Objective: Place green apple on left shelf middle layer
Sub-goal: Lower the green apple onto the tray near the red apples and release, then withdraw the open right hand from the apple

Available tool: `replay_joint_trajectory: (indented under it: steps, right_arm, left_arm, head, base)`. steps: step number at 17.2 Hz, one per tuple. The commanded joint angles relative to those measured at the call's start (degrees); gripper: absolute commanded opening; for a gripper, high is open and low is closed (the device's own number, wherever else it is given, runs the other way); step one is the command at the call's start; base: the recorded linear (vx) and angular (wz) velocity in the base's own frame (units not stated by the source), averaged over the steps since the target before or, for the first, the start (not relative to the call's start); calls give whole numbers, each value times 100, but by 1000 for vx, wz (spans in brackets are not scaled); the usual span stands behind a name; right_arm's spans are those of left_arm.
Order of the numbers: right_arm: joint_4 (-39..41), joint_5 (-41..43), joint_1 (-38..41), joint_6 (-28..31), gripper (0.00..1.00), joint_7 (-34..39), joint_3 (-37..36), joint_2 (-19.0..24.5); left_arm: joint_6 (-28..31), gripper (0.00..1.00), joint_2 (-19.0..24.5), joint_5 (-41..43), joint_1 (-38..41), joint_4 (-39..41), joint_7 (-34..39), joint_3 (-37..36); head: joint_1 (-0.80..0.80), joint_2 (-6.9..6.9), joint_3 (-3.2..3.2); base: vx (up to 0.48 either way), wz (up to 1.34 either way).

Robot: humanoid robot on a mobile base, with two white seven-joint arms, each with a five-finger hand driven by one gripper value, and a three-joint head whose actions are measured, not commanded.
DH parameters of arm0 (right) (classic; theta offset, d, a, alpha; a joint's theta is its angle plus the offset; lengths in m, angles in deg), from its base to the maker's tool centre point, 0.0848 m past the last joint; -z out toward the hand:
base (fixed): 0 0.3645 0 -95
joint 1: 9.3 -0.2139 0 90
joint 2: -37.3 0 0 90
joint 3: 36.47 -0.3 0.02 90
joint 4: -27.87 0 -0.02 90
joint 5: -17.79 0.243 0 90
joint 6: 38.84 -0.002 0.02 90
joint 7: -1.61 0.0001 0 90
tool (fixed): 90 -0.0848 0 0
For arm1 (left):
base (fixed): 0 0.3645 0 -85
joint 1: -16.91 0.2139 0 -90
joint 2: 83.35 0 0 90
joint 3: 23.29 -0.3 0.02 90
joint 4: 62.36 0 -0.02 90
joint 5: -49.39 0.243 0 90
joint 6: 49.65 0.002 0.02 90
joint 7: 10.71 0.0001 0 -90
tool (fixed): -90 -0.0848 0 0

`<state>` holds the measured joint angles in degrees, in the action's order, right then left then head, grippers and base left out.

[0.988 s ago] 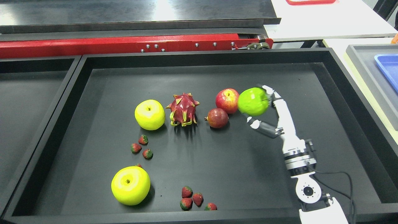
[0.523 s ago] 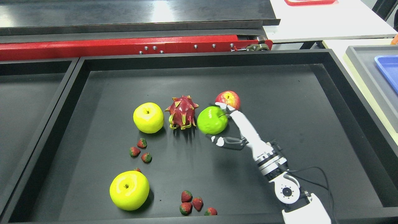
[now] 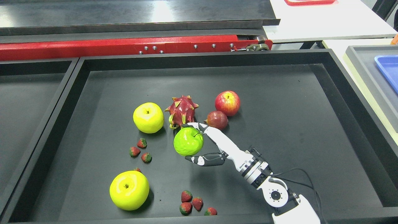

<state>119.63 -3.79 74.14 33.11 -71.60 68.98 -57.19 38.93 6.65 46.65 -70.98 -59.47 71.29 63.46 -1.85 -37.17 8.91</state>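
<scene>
The green apple (image 3: 188, 141) was gripped by the right robot hand (image 3: 194, 142) above the tray (image 3: 279, 59) floor, just in front of the dragon fruit (image 3: 182, 110). It needed a firm grip carried left, clear of other fruit. Counted: two yellow apples, one red apple, one pomegranate, eight strawberries.

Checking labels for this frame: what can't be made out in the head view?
- Left shelf, the target: not in the head view at all.
- Left arm: not in view.
- Right robot hand: the far fingers are hidden behind the green apple.
- Blue tray: cut off by the right edge.
- Red tray: cut off by the top edge.
</scene>
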Motion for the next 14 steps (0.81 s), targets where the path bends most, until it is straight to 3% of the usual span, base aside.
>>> replay_joint_trajectory:
  steps: [1,4,9,14]
  right_arm:
    - [-9,154,-29,101,100,61,-49,71]
    - [-9,285,-55,170,100,-18,-392,106]
    - [-26,1892,163,662,100,-878,-1718,349]
    - [-18,2606,524,663,100,-906,-1914,349]
  left_arm:
    - [1,100,100,1,0,1,0,0]
    - [1,100,100,1,0,1,0,0]
    - [1,100,100,1,0,1,0,0]
    - [1,100,100,1,0,1,0,0]
  head:
    - [0,0,0]
    - [0,0,0]
    - [0,0,0]
    - [0,1,0]
  base:
    - [0,0]
    - [0,0]
    - [0,0]
    - [0,0]
